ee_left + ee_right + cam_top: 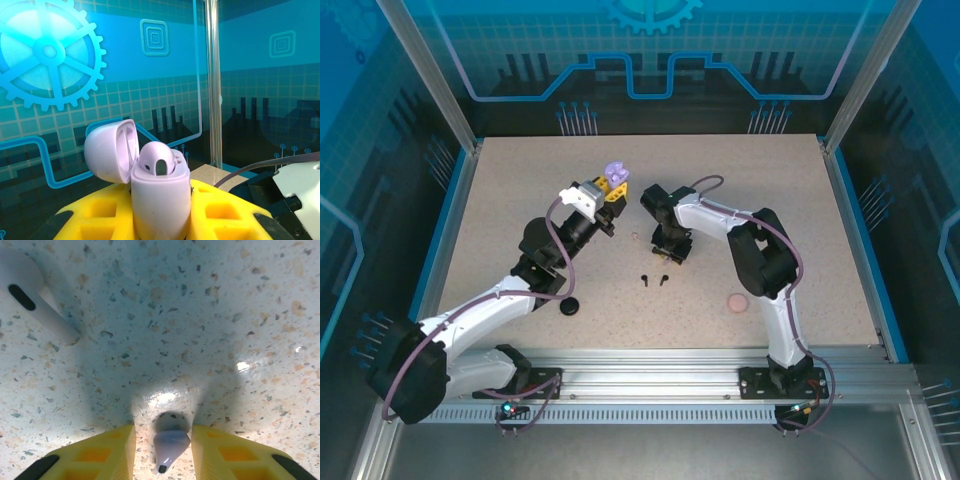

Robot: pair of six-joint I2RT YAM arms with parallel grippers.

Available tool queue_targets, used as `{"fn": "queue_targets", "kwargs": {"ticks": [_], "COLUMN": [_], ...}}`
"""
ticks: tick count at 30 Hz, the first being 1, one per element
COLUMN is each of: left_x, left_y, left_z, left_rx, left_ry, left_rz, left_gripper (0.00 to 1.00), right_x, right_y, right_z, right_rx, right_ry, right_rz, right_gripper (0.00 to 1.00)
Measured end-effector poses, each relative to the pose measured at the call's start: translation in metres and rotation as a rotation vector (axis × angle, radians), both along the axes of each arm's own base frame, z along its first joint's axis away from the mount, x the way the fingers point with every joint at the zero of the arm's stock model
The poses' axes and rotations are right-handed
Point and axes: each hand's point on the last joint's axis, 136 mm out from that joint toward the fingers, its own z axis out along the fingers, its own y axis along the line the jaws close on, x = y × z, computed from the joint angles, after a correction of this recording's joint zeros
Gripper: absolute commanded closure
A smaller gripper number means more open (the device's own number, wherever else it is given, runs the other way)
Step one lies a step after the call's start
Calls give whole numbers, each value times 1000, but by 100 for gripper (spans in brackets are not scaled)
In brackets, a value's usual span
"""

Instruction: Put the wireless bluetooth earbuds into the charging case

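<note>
My left gripper [610, 190] is closed on the lavender case [160, 195] and holds it upright above the bench [770, 200], near the middle rear. In the left wrist view the lid [111, 150] stands open to the left and one lavender earbud [156, 159] sits in the case. The yellow fingers [100, 215] cover the lower part of the case, and I cannot see if the second socket is filled. My right gripper [162, 432] is down at the bench, just right of the left one. Its jaws are partly open on both sides of a second lavender earbud [170, 445], which lies on the bench. I see a narrow gap at each side, so it is not gripped. The bottom edge of the picture cuts off the fingers. A pale earbud [35, 300] lies at the upper left of that view, half cut off, and I cannot decide its colour. From above, two black earbuds [645, 279] lie near the right gripper, very small. A black case [568, 305] and a pink case [736, 302] lie closer to the arm bases, and I cannot tell if they are open.
</note>
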Motion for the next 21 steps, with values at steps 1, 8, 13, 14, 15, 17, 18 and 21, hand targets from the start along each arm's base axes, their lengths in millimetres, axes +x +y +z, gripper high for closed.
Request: {"fn": "queue_targets", "kwargs": {"ticks": [1, 8, 13, 14, 15, 17, 18, 21], "left_x": [0, 0, 0, 0, 0, 1, 1, 1], "left_y": [0, 0, 0, 0, 0, 0, -1, -1], "left_z": [0, 0, -1, -1, -1, -1, -1, -1], "left_rx": [0, 0, -1, -1, -1, -1, -1, -1], "left_ry": [0, 0, 3, 3, 3, 4, 4, 4], "left_rz": [0, 0, -1, -1, -1, -1, -1, -1], "left_gripper": [100, 100, 100, 100, 100, 100, 100, 100], "right_x": [0, 0, 0, 0, 0, 0, 0, 0], "right_y": [0, 0, 0, 0, 0, 0, 0, 0], "right_z": [0, 0, 0, 0, 0, 0, 0, 0], "right_rx": [-1, -1, 0, 0, -1, -1, -1, -2], "right_ry": [1, 2, 0, -1, -1, -1, -1, -2], "right_rz": [0, 1, 11, 16, 16, 23, 26, 38], "right_gripper": [68, 75, 79, 81, 81, 82, 83, 84]}}
